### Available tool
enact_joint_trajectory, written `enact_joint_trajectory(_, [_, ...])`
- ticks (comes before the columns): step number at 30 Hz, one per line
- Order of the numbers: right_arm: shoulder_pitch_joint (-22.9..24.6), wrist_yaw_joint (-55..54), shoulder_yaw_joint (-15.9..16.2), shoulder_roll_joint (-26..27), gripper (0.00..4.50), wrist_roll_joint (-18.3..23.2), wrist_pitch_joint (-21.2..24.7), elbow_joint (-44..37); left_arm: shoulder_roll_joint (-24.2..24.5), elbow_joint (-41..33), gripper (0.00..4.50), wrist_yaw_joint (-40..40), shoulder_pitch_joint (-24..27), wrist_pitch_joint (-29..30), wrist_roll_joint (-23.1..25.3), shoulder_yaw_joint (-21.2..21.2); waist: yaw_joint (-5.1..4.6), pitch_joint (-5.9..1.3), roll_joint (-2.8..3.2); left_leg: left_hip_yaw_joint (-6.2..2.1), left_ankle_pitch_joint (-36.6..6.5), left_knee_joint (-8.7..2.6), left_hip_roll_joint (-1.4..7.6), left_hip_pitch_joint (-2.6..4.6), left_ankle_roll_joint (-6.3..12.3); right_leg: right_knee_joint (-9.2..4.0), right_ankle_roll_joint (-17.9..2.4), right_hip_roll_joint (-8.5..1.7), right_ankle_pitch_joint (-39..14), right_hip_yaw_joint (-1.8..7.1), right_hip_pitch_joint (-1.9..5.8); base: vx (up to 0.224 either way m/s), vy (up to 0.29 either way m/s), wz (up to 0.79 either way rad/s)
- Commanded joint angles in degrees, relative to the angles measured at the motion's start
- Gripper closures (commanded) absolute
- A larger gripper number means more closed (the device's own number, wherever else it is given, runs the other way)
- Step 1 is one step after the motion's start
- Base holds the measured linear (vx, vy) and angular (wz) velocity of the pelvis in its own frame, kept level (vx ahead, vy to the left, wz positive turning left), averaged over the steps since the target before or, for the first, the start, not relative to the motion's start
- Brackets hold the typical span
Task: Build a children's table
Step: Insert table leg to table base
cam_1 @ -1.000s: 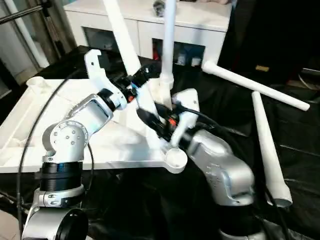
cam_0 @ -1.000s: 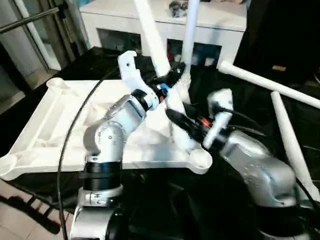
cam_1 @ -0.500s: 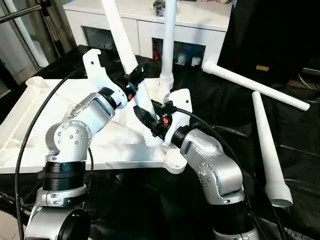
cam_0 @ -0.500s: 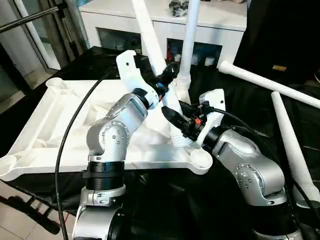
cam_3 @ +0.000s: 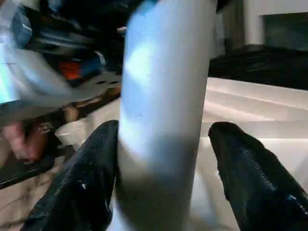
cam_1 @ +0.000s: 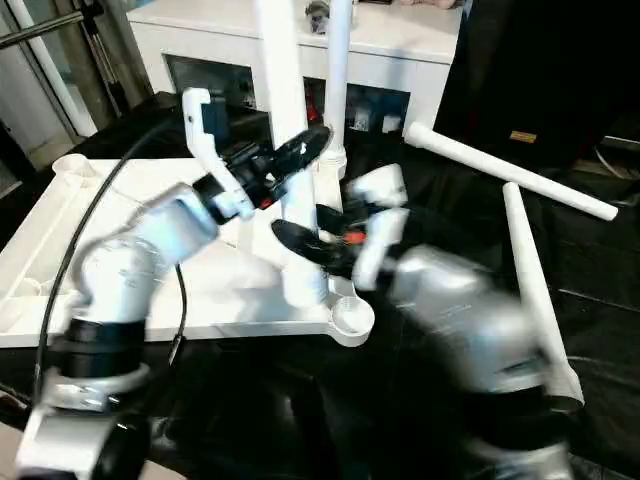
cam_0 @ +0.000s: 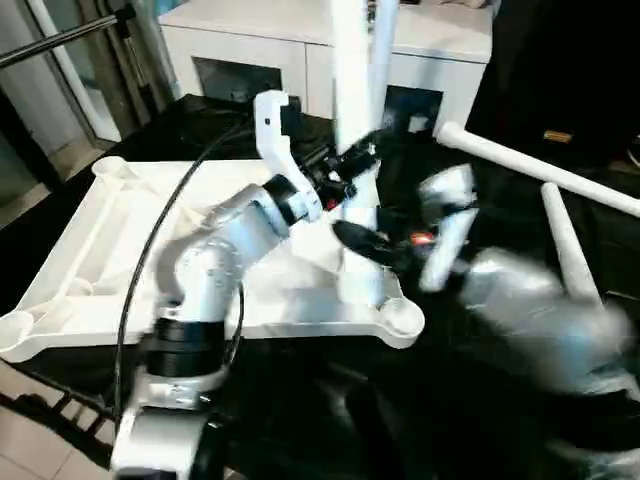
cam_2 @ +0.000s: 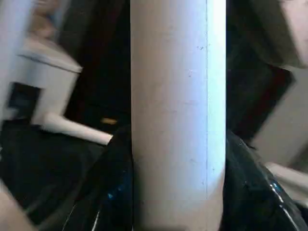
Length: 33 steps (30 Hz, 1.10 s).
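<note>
Both sets of jaws are around the same long white tubular leg [cam_1: 285,150]. The left gripper [cam_1: 295,152] pinches it partway up, black fingers [cam_2: 103,192] pressed against either side of the tube in the left wrist view. The right gripper [cam_1: 305,243] is opening around it lower down, close to its foot, and in the right wrist view its two fat black fingers [cam_3: 84,187] sit on both sides of the tube, with a gap between the tube and one of them.

That leg stands pretty much upright, its bottom end on the white plastic rectangular tabletop [cam_0: 110,250] near the right front corner, just beside the round corner socket [cam_0: 403,320] and not in it, as far as I can tell. The tabletop lies ribbed side up on a black cloth [cam_1: 610,290].

A second white tubular leg [cam_1: 338,60] stands upright right behind the held one, at the far right corner. Two more white legs lie loose on the cloth off to the right: one [cam_1: 510,172] runs across at the back, the other [cam_1: 535,290] points toward the robot. A white glass-door cabinet [cam_0: 250,45] sits behind the whole setup.
</note>
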Motion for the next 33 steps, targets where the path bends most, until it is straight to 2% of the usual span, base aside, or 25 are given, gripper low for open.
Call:
enact_joint_trajectory(1, [-0.6,5.3,-1.5,-2.9,1.47,4.8,3.1,-2.0,1.6,-1.1,2.65,-3.7,-2.6,1.3,-2.5,0.7,0.19,-4.14,-0.94,0.22,-6.8,-3.27,0.38,0.50,2.55,-3.61,-10.8,-1.84,-8.8,1.90,4.05,0.000,0.000,0.00])
enact_joint_trajectory(2, [-0.6,5.3,-1.5,-2.9,1.47,4.8,3.1,-2.0,1.6,-1.1,2.65,-3.7,-2.6,1.3,-2.5,0.7,0.32,-4.12,-0.75,0.23,-7.0,-3.22,0.45,0.56,2.33,-3.64,-10.7,-1.94,-9.8,1.94,3.93,0.000,0.000,0.00])
enact_joint_trajectory(3, [-0.9,7.2,-2.4,-3.7,1.47,7.4,4.3,-2.2,2.4,-1.3,2.65,-6.3,-2.9,2.3,-4.7,1.1,0.32,-4.06,-0.75,0.26,-7.1,-3.21,0.45,0.56,2.24,-3.72,-10.6,-1.96,-10.5,1.94,3.84,0.000,0.000,0.00])
enact_joint_trajectory(4, [-1.2,7.9,-3.0,-4.0,1.47,9.1,5.3,-2.1,2.8,-1.5,2.65,-7.8,-3.0,2.8,-6.0,1.2,0.36,-4.04,-1.01,0.28,-7.5,-3.19,0.37,0.50,2.19,-3.82,-10.6,-2.02,-11.8,1.91,3.87,0.000,0.000,0.00])
enact_joint_trajectory(7, [-1.6,9.4,-3.1,-5.0,1.47,11.0,7.3,-2.0,3.3,-2.0,2.65,-10.8,-3.3,3.9,-8.5,1.5,0.42,-4.06,-0.87,0.27,-7.9,-3.19,0.42,0.64,1.77,-3.93,-10.2,-2.02,-14.1,1.83,3.65,0.000,0.000,0.00])
enact_joint_trajectory(10, [-1.8,10.2,-1.7,-5.9,1.47,10.1,7.8,-1.1,3.5,-2.5,2.65,-13.3,-3.6,4.7,-11.0,1.9,0.54,-3.99,-0.90,0.28,-8.2,-3.25,0.44,0.64,1.15,-4.09,-9.7,-1.97,-15.4,1.81,3.55,0.000,0.000,0.00])
enact_joint_trajectory(12, [-2.1,10.1,-1.3,-6.0,1.47,10.3,8.0,-0.4,4.0,-2.8,2.65,-14.4,-3.8,4.6,-10.6,1.1,0.54,-4.02,-0.99,0.23,-8.1,-3.32,0.46,0.49,1.00,-4.15,-9.2,-2.00,-15.9,1.80,3.57,0.000,0.000,0.00])
enact_joint_trajectory(14, [-2.3,9.9,-1.4,-6.0,1.47,10.9,8.5,-0.3,4.2,-2.8,2.65,-14.6,-3.8,4.7,-10.6,0.7,0.48,-3.98,-1.32,0.24,-8.1,-3.34,0.49,0.48,0.88,-4.23,-8.5,-2.04,-16.6,1.79,3.55,0.000,0.000,0.00])
enact_joint_trajectory(16, [-2.5,9.7,-1.5,-5.9,1.47,11.4,9.0,-0.3,4.1,-2.9,2.65,-14.5,-3.8,4.6,-10.9,0.6,0.54,-3.96,-1.16,0.25,-8.2,-3.36,0.48,0.55,0.75,-4.24,-8.4,-2.00,-17.0,1.81,3.45,0.000,0.000,0.00])
enact_joint_trajectory(18, [-2.6,9.7,-1.1,-6.1,1.47,11.6,9.4,-0.5,3.9,-3.1,2.65,-14.8,-3.6,4.6,-11.4,0.5,0.54,-4.00,-1.40,0.28,-8.0,-3.36,0.47,0.49,0.72,-4.25,-8.2,-1.98,-16.9,1.81,3.48,0.000,0.000,0.00])
enact_joint_trajectory(20, [-2.7,9.8,-0.5,-6.4,1.47,11.4,9.7,-0.5,3.8,-3.1,2.65,-14.9,-3.5,4.5,-11.6,0.4,0.61,-4.05,-1.25,0.22,-7.4,-3.34,0.50,0.43,0.69,-4.08,-8.4,-2.04,-16.1,1.82,3.52,0.000,0.000,0.00])
enact_joint_trajectory(21, [-2.7,9.8,-0.3,-6.4,1.76,11.2,9.6,-0.4,3.8,-3.1,2.65,-15.0,-3.4,4.4,-11.6,0.3,0.60,-4.08,-1.35,0.23,-7.3,-3.33,0.51,0.41,0.71,-4.08,-8.4,-2.03,-15.9,1.81,3.55,0.000,0.000,0.00])
enact_joint_trajectory(24, [-2.5,9.9,1.0,-6.7,1.89,10.1,9.3,0.4,3.2,-3.3,2.65,-15.4,-3.4,4.3,-12.4,0.6,0.60,-4.12,-1.44,0.28,-6.8,-3.28,0.50,0.40,0.88,-3.93,-8.7,-1.97,-14.6,1.85,3.54,0.000,0.000,0.00])
enact_joint_trajectory(30, [-2.4,8.8,1.5,-6.0,2.44,9.4,9.1,0.6,3.2,-3.3,2.65,-15.2,-3.0,4.6,-12.3,0.5,0.58,-4.12,-1.51,0.29,-6.6,-3.24,0.46,0.36,0.87,-3.89,-8.5,-1.97,-14.9,1.85,3.61,0.000,0.000,0.00])
enact_joint_trajectory(33, [-2.5,7.6,1.4,-5.5,2.51,9.1,8.7,1.0,3.3,-3.3,2.65,-14.7,-2.5,4.5,-12.1,0.2,0.54,-4.07,-1.43,0.28,-7.1,-3.31,0.45,0.40,0.64,-3.99,-8.4,-1.97,-15.7,1.82,3.54,0.000,0.000,0.00])
